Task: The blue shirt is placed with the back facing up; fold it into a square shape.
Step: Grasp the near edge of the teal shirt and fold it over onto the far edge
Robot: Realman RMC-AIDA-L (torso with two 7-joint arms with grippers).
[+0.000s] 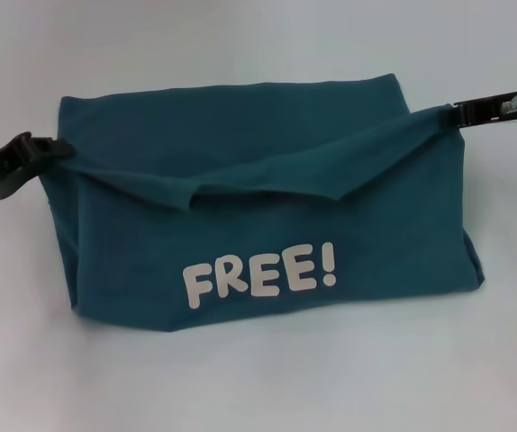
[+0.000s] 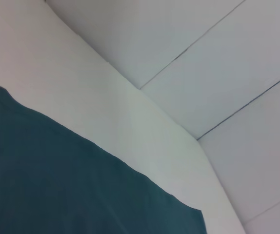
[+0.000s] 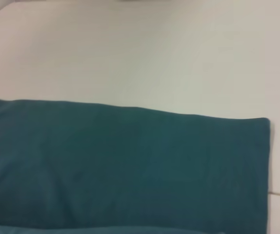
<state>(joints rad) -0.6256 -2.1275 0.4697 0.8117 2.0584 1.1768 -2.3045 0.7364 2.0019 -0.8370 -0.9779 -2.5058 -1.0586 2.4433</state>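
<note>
Nearest the camera, a bare strip of the white counter lay along its near edge, with nothing on it. Just behind this strip was the blue shirt, in the middle of the counter and already narrowed into a wide band. Its near panel showed the pale "FREE!" lettering, so the front of the cloth was turned outward on this side.

Above the lettering a loose flap hung in a shallow sag between the two arms. The left claw was at the left end of the flap and the right claw at the right end, each one pinched on a corner of the fabric and lifting it a little off the layer below. The cloth between them was not tight, and its lower edge made a small point near the middle.

Behind the flap, the far part of the shirt lay flat toward the far edge of the counter; the right wrist view showed this layer smooth, with a straight far edge.

I judge the task about half done: the sleeves and sides seem folded in, and a lengthwise fold was in hand. What is left is to lay the held flap down evenly, and probably one more fold, because the shape was much wider than deep.
</note>
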